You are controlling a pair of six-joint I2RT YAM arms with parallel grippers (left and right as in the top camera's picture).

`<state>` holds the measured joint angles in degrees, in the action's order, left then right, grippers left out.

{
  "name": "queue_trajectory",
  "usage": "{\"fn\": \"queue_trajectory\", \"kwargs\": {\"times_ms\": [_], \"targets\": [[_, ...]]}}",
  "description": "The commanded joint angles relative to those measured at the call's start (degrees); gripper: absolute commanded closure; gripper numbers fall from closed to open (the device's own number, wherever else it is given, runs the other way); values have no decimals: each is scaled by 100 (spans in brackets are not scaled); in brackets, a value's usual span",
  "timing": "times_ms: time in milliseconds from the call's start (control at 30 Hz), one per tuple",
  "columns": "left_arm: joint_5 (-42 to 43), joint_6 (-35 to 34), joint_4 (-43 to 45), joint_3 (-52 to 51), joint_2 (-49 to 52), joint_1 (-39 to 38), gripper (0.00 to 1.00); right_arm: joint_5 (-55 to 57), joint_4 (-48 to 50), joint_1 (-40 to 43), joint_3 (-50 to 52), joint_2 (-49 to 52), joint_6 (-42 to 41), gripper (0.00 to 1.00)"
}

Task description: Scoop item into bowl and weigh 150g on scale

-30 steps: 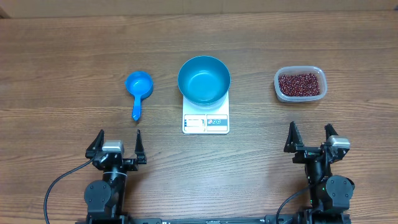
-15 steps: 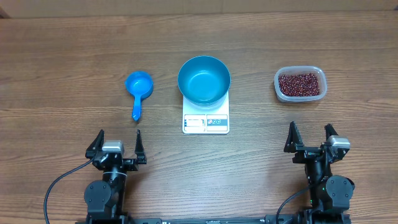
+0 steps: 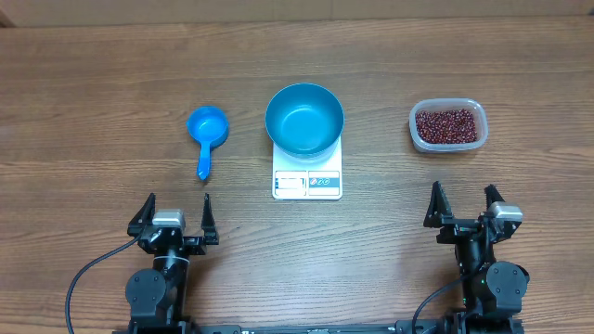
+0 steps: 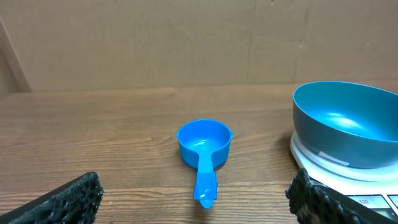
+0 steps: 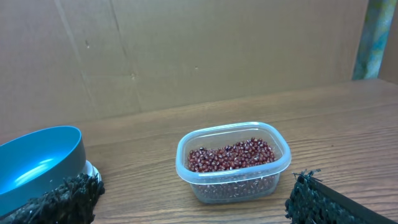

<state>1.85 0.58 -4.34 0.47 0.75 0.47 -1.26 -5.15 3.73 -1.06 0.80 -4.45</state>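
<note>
I am holding my left claw and right claw wide open, gripping nothing, near on the desk. The bowl is sitting on the scale, centre. Beans are lying in the tub, right; the scoop is lying left.

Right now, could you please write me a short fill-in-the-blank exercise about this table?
1. The round, deep blue bowl stands on the white square ____.
2. The small dark red-brown beans lie in the clear rectangular plastic ____.
3. The small blue handled scoop lies on the wooden table, on the robot's ____ side.
Missing words: scale, tub, left.
</note>
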Motion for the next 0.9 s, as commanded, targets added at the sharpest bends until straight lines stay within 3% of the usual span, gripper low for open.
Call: {"fn": "queue_trajectory", "kwargs": {"times_ms": [0,600,867], "targets": [[-11,111,-11,-20,-50,-17,1,-15,35,15,61,-63,22,0],[107,-33,-28,-2,-48,-17,0,-15,35,15,61,-63,22,0],[208,-105,-584,286,-48,-11,0,-15,35,15,61,-63,22,0]]}}
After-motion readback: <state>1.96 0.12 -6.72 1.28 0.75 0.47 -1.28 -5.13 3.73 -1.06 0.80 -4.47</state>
